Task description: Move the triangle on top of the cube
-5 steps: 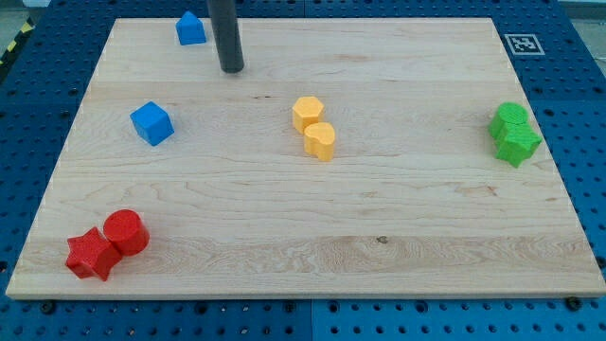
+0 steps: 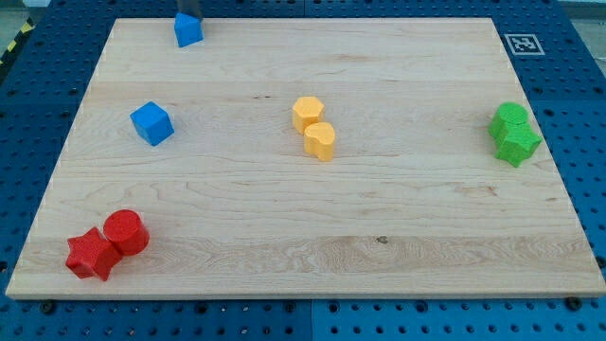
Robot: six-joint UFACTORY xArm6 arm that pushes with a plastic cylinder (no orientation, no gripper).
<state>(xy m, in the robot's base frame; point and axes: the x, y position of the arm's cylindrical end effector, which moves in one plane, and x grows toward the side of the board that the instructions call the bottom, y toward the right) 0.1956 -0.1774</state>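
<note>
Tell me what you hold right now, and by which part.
Nothing is held: I only push. My tip shows as a dark end at the view's top edge, right behind the blue triangle. The blue cube sits apart, lower down.

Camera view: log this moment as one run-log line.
my tip: at view's top edge, just behind blue triangle | blue cube: apart, below triangle | triangle not yet at cube

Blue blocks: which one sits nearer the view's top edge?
The blue triangle, against the board's top edge; the blue cube sits lower and further left.
</note>
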